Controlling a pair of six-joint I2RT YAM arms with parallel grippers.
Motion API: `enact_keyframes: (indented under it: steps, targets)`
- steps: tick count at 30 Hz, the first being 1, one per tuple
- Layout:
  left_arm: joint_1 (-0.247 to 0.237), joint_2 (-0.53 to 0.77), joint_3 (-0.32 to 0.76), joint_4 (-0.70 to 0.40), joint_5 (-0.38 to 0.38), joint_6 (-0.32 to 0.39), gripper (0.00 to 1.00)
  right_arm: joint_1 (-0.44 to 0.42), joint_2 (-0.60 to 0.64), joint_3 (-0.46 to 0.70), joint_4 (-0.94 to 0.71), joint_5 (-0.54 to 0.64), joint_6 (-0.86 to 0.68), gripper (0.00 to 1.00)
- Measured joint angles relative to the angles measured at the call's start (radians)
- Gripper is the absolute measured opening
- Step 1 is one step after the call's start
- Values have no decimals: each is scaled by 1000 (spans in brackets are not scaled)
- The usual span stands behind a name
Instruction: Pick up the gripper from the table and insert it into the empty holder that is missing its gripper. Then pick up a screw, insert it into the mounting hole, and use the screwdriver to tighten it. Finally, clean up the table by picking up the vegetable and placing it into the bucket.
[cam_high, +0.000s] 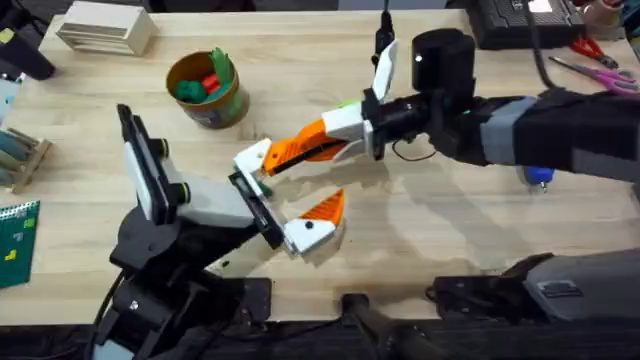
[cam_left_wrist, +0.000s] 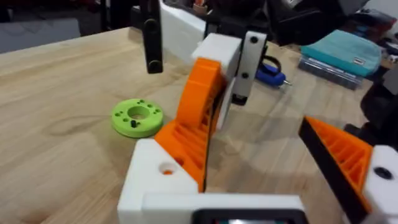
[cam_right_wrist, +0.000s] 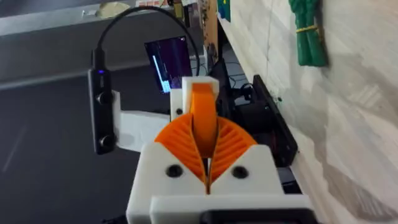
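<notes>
Green ring (cam_left_wrist: 137, 117) lies flat on the wooden table (cam_high: 480, 240). Pale slatted box (cam_high: 104, 30) sits at 11 o'clock. Red-handled scissors (cam_high: 596, 68) lie at 2 o'clock.

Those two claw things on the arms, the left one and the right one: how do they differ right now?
The left tool is spread wide open, while the right tool is pinched shut on nothing. Seen from overhead, the left tool reaches in from the lower left, the right tool from the right. Both have white bodies and orange ribbed pads.
</notes>
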Motion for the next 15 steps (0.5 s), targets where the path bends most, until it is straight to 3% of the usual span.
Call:
enact_keyframes:
  steps: [6,15]
  targets:
    - [-5,2,0,-2,21,-26,987,41,54,26,24,0,42,14]
    - [4,2,0,-2,-26,-33,987,64,130,108,22,2,49,13]
